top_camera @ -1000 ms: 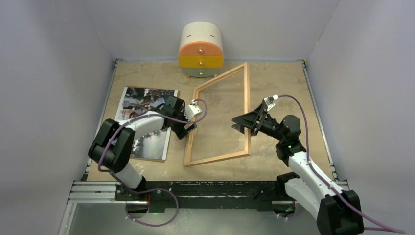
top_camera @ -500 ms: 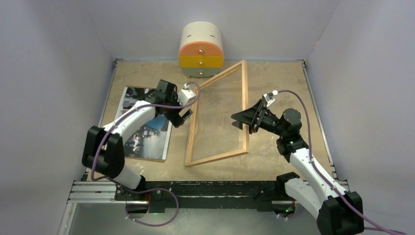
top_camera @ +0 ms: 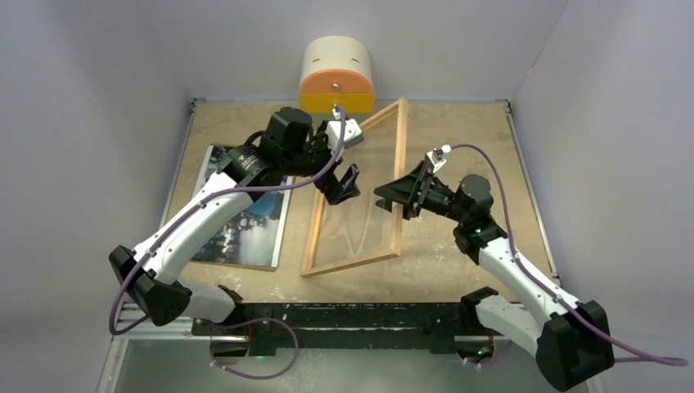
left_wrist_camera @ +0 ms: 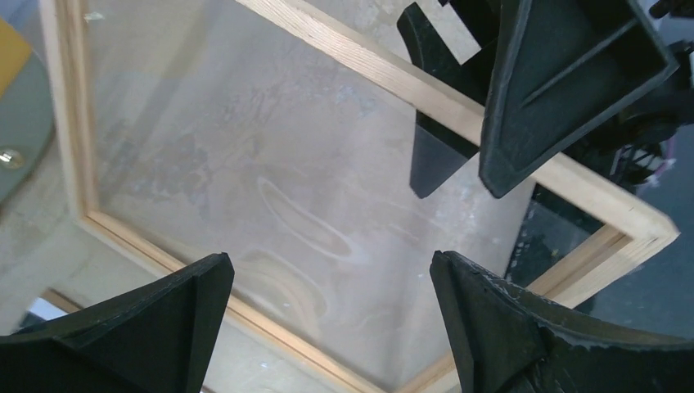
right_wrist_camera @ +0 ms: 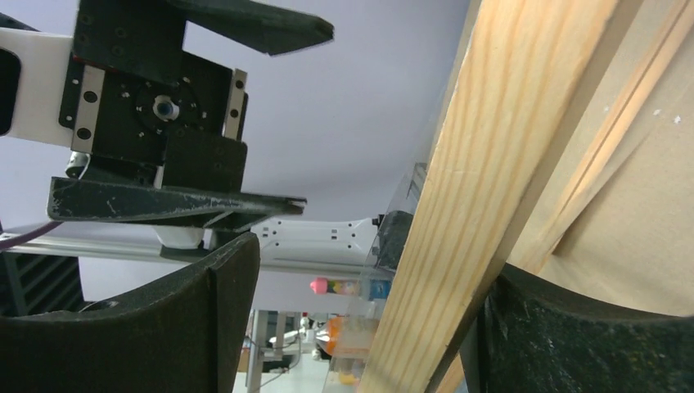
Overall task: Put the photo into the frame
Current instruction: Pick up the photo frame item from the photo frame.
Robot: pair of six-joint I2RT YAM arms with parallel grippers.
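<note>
Propping frame (top_camera: 350, 263) up on its left rail w/ R gripper (top_camera: 398, 199) open around right rail, lifting that side off table (top_camera: 458, 131) (prob to flip it for loading). Holding L gripper (top_camera: 344, 187) spread wide, empty, over pane (left_wrist_camera: 270, 188), likely to steady it. Leaving photo (top_camera: 250, 229) flat, just left of frame, not yet picked.

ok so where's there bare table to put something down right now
Bare table shows in the far right corner, between the frame and the table's right edge, and in the near strip in front of the frame. The middle is crowded: the left gripper hangs open over the tilted frame, and the right gripper props up its right side. The photo fills the left.
</note>
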